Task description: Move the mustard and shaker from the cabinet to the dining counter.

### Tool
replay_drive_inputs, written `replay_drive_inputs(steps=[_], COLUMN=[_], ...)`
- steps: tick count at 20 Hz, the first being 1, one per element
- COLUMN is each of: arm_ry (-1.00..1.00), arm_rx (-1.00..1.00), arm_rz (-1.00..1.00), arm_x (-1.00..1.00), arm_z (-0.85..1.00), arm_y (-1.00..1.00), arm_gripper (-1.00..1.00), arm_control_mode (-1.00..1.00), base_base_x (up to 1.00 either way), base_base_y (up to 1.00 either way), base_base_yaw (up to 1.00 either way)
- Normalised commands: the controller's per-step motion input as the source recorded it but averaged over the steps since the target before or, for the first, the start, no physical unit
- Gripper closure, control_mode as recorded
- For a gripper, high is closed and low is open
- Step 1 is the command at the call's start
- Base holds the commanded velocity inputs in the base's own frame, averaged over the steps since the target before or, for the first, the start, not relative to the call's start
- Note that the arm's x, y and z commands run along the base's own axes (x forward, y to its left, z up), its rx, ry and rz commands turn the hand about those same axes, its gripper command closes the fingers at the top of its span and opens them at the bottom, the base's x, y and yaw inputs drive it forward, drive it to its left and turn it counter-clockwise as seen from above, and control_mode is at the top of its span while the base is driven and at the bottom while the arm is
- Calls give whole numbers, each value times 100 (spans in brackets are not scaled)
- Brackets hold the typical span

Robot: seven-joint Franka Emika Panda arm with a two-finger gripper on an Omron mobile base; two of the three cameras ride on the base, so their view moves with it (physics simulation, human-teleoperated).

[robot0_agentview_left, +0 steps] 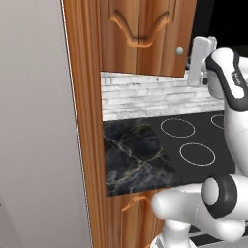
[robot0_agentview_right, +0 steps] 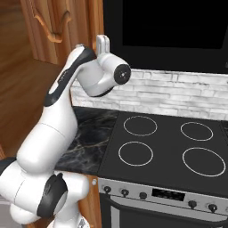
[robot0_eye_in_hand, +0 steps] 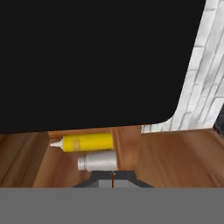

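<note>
In the hand view, the yellow mustard point(robot0_eye_in_hand: 87, 142) with its white nozzle and the grey shaker point(robot0_eye_in_hand: 98, 162) stand side by side on a wooden shelf of the cabinet point(robot0_eye_in_hand: 175, 153). The view is rolled, so both look as if they lie sideways. My gripper point(robot0_eye_in_hand: 113, 178) is shut with nothing between its tips, close to the shaker's base and apart from the mustard. The base views show my white wrist point(robot0_agentview_left: 199, 60) raised beside the cabinet's arched door point(robot0_agentview_left: 140, 34), near its silver knob point(robot0_agentview_left: 179, 50). The dining counter is out of view.
Below the arm, a short black marble counter point(robot0_agentview_left: 133, 160) adjoins a stove with white rings point(robot0_agentview_right: 164, 142) and a white brick wall point(robot0_agentview_right: 178, 95). A black panel point(robot0_agentview_right: 164, 26) hangs over the stove. At the left stands a tall wooden panel point(robot0_agentview_left: 87, 145).
</note>
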Motion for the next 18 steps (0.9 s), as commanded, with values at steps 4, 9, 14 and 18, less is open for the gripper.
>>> replay_drive_inputs(steps=[4, 9, 14, 18], arm_ry=[-4, -9, -11, -10], arm_rx=[1, 0, -2, -12], arm_rz=[12, 11, 8, 17], arm_x=[39, -2, -77, -92], arm_z=[-2, 0, 3, 0], arm_y=[16, 10, 20, 87], arm_gripper=[100, 100, 100, 100], arm_control_mode=[-100, -100, -100, -100], base_base_x=[0, 0, 0, 0], base_base_y=[0, 0, 0, 0], base_base_yaw=[0, 0, 0, 0])
